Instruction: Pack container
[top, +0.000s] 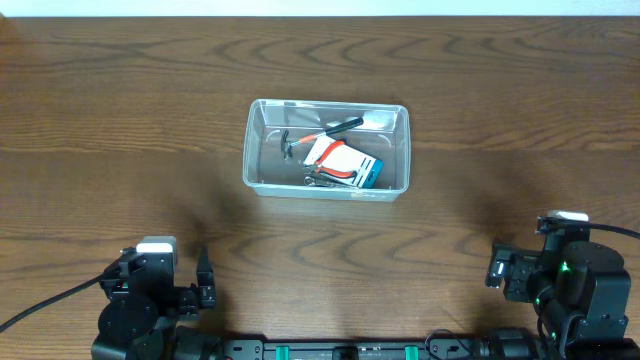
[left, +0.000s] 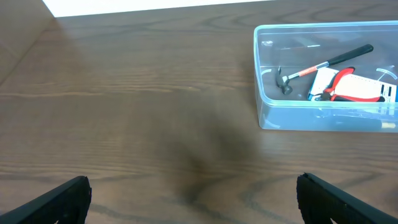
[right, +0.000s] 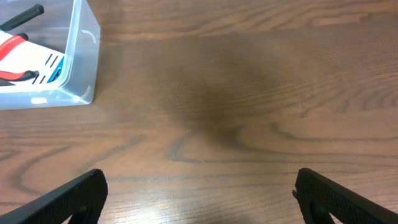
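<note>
The clear plastic container (top: 256, 150) stands at the table's middle, far from both arms. Inside lie a small hammer (top: 300, 139) with a black and orange handle, red-handled pliers (top: 335, 174) and a white-and-blue box (top: 352, 160). The container also shows in the left wrist view (left: 267, 93) at upper right and in the right wrist view (right: 84, 56) at upper left. My left gripper (left: 193, 199) is open and empty over bare table near the front left. My right gripper (right: 199, 193) is open and empty near the front right.
The wooden table (top: 120, 110) stretches around the container. Both arm bases sit at the front edge, left (top: 140, 300) and right (top: 570, 280). A pale wall edge shows at the far side.
</note>
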